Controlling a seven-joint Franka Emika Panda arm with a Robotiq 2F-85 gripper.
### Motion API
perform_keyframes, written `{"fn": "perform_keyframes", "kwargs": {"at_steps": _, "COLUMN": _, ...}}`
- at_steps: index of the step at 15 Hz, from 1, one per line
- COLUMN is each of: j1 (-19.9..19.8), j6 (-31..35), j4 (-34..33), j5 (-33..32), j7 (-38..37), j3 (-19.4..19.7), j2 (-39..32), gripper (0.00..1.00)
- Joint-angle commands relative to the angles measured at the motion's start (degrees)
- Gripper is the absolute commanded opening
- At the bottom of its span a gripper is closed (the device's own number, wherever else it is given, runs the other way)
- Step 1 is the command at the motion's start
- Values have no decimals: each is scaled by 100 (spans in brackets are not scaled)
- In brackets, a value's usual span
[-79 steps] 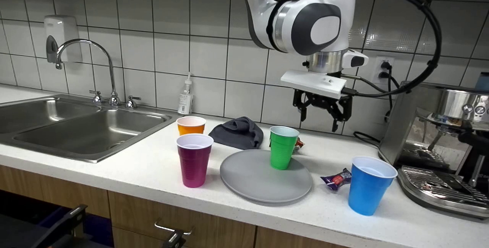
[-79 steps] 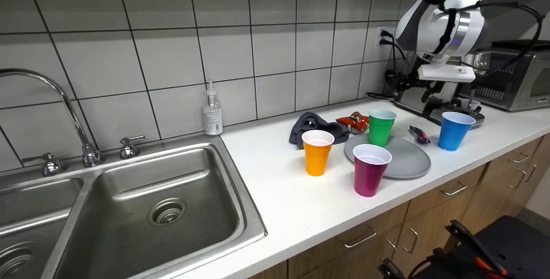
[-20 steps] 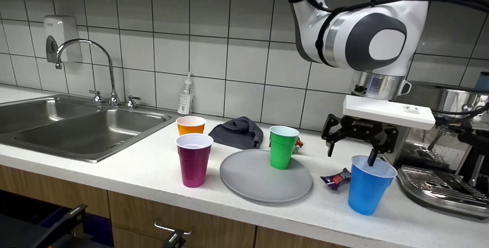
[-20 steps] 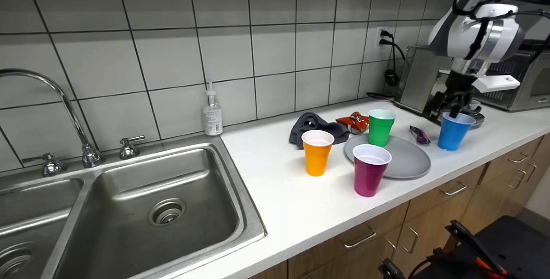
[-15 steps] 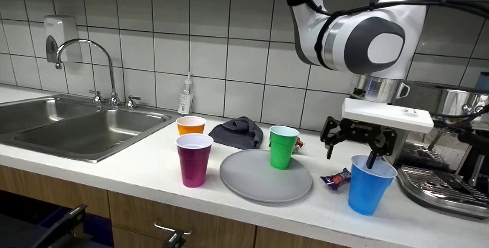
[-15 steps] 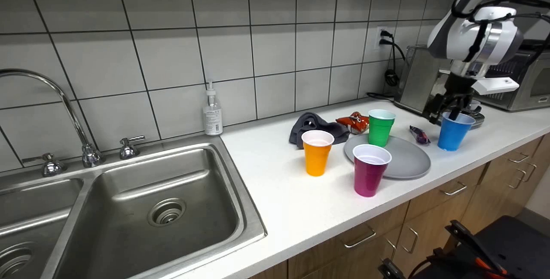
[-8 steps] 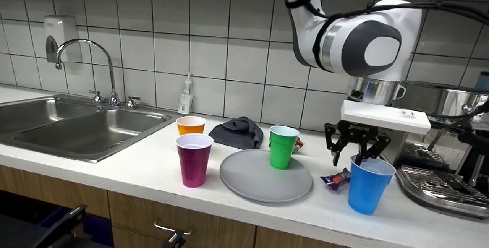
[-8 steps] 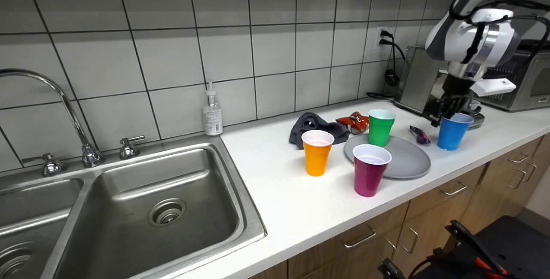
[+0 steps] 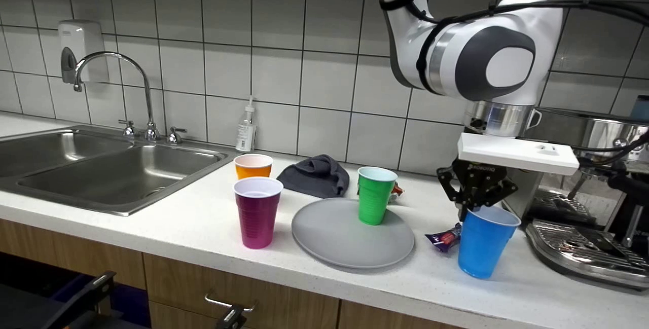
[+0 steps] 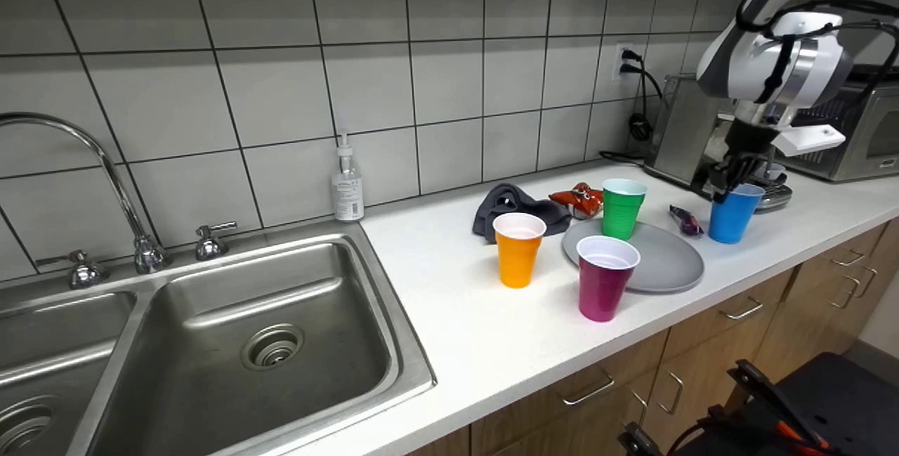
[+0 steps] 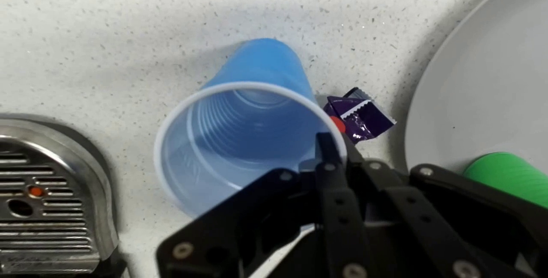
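Pinching the blue cup (image 11: 257,124) at its rim, one finger inside and one outside, likely since the wall is thin, the clenched gripper (image 11: 340,147) has it near the wrist view's centre, purple wrapper (image 11: 364,117) to its right.

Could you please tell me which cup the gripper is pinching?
The blue cup: the gripper pinches its rim, one finger inside; the green cup, orange cup and purple cup stand untouched.

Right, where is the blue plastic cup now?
In both exterior views, the blue plastic cup is on the right, between the shiny purple packet and the silver espresso machine, its rim gripped by the black hand.
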State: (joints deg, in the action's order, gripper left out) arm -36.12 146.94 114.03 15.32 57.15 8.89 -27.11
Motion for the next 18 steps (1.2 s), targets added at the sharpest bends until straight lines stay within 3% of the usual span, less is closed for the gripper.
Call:
{"fn": "perform_keyframes", "kwargs": {"at_steps": 1, "j1": -143, "j6": 39, "j4": 58, "j5": -62, "j7": 226, "j3": -98, "j2": 109, "gripper": 0}}
{"fn": "perform_keyframes", "kwargs": {"at_steps": 8, "j1": -205, "j6": 26, "j4": 371, "j5": -57, "j7": 948, "j3": -143, "j2": 530, "gripper": 1}}
{"fn": "perform_keyframes", "kwargs": {"at_steps": 18, "j1": -37, "j6": -4, "j4": 1323, "j5": 173, "j7": 2396, "j3": -83, "j2": 1478, "gripper": 1}}
